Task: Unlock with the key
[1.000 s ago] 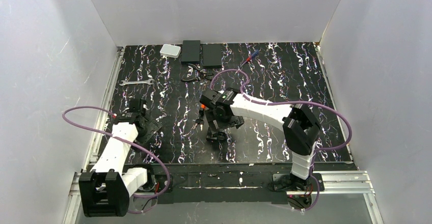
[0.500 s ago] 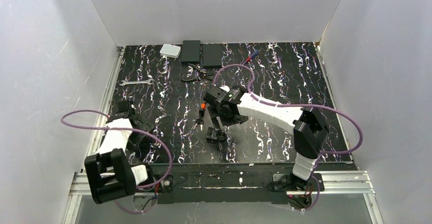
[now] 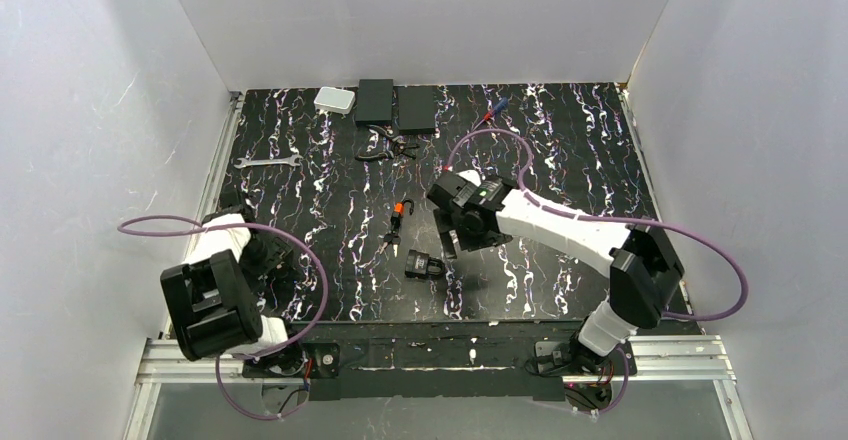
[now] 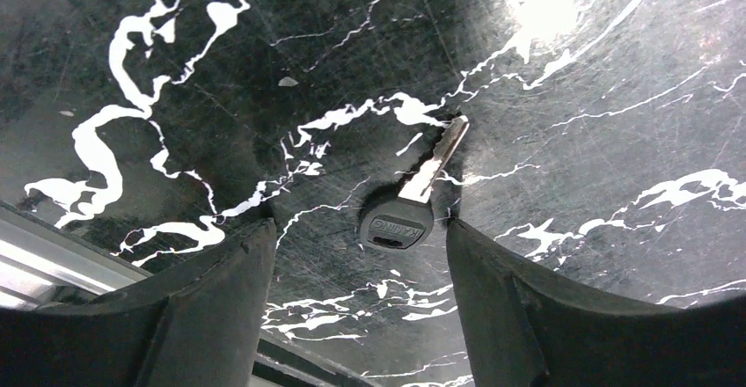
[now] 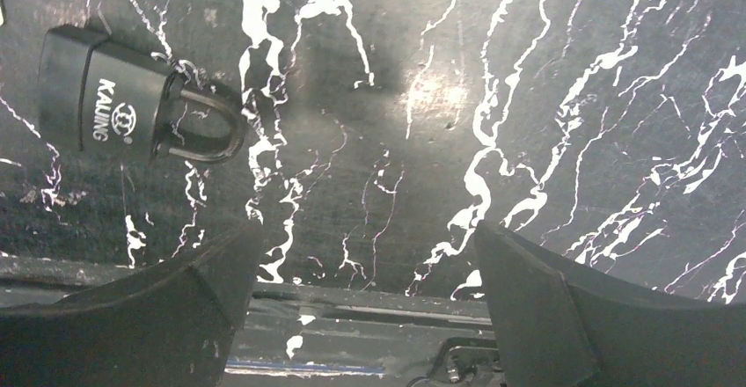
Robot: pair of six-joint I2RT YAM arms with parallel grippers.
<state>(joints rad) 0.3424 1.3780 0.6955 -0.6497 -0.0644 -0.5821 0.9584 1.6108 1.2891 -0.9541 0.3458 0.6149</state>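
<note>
- Three white walls (image 3: pixel 420 20) close in the bench (image 3: pixel 570 150) at the back and on both sides. Metal rails (image 3: pixel 203 222) run along its left and near edges.
- Most of the bare surface lies on the right half, beyond the right arm, and in a strip down the left-centre.
- Left arm sits folded at the near left corner. The left fingers (image 4: pixel 233 286) are spread over the bench close to the left rail. A black-headed key (image 4: pixel 398 225) with a silvery blade lies flat between them. I cannot tell whether it touches either one.
- Mid-bench lies a black hook clip, its orange-red band toward the back. It is well apart from the left fingers and near the right ones.
- The padlock (image 5: pixel 106 97) lies flat just on the near side of the clip, with its shackle seated in the body.
- Right fingers (image 5: pixel 528 286) are spread with nothing between them, and they hang just right of the padlock.
- Along the back edge stand a white box (image 3: pixel 335 100) and two black boxes (image 3: pixel 375 102), with pliers (image 3: pixel 385 148) just in front of them. A screwdriver (image 3: pixel 493 110) lies to the right of the boxes, and a wrench (image 3: pixel 268 162) lies toward the left rail.
- The surface is black with white and violet veins, glossy under the wrist cameras.
</note>
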